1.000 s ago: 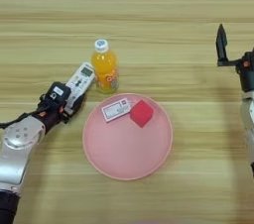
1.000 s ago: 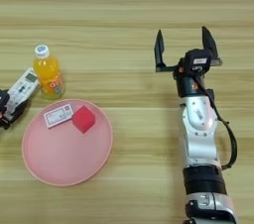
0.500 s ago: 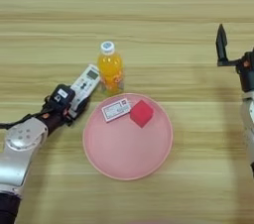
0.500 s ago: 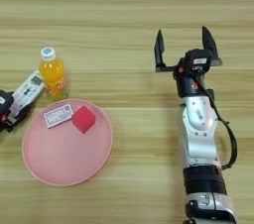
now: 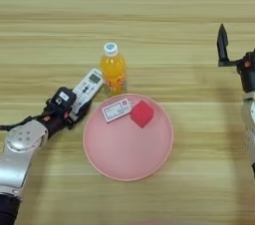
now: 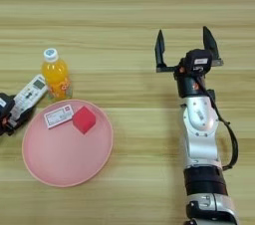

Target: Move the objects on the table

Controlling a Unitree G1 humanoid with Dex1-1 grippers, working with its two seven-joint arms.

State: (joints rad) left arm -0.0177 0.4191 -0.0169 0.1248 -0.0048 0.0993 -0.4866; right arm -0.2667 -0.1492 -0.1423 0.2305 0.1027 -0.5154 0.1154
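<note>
Remote control (image 5: 88, 87) still near bottle (image 5: 113, 68)

Right of the pink plate (image 5: 149, 164) lies open table (image 5: 149, 20); on its left rim the remote (image 5: 87, 88), bottle (image 5: 113, 68) and left gripper (image 5: 67, 112) crowd together, blocking passage.

We take this for a robot test bench or lab rather than a home: all we see is a broad wooden table (image 5: 149, 15) with long grain stripes filling the view, with two metal robot arms reaching onto it. The few things laid out look like practice props (unrelated to one another): a remote control (image 5: 87, 88), an orange-drink bottle (image 5: 113, 68), and a pink plate (image 5: 124, 159) carrying a red cube (image 5: 142, 114) and a small labelled card (image 5: 116, 110).
</note>
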